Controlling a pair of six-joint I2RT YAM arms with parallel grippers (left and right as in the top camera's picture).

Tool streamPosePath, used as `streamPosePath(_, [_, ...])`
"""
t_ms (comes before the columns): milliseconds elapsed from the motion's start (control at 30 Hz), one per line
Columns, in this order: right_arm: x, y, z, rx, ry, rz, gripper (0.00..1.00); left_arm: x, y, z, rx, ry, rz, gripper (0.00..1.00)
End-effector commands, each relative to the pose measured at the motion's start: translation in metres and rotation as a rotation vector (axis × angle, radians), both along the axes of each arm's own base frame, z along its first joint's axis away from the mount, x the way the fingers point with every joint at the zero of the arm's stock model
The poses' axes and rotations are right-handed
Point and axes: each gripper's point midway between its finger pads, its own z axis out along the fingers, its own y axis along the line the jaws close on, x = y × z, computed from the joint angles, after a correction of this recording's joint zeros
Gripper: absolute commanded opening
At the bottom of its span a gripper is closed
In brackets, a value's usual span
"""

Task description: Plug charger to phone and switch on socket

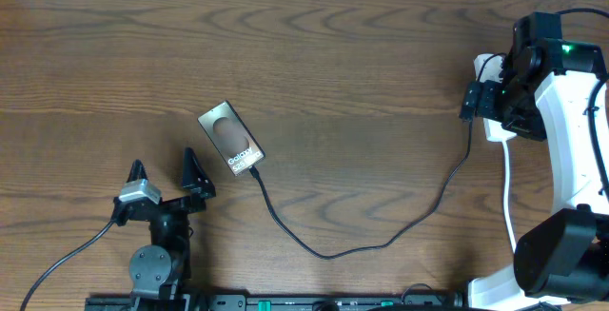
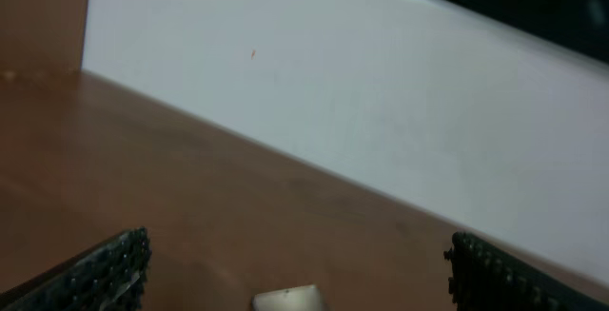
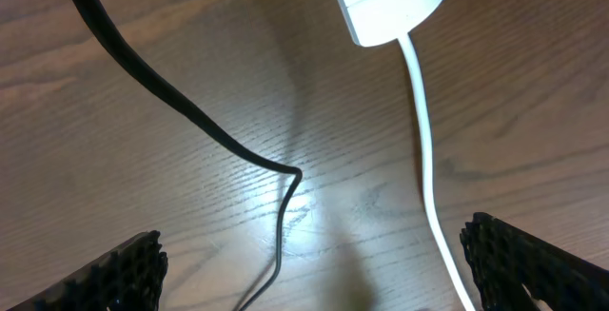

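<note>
Overhead, I'm seeing the phone lying left of centre on the desk, with the charger running from its lower corner toward the socket at far right. The left end effector is sitting spread at lower left. Left wrist: its fingers are standing wide apart. Right wrist: the right end effector is hanging spread, with the socket's end at the top.

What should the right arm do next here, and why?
Probably advance the right gripper over the power strip toward its switch: the charger cable seems to reach the phone already, and the open gripper sits short of the strip's cord end.
</note>
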Motion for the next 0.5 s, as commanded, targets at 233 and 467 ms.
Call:
streamPosePath(233, [-0.001,0.001,0.009,-0.006,-0.029,-0.012,0.99,-0.002,0.002,-0.048,-0.008,0.190,0.008,0.98])
streamPosePath(467, [-0.001,0.001,0.009,-0.006,-0.029,-0.012,0.99,-0.002,0.002,-0.048,-0.008,0.190,0.008,0.98])
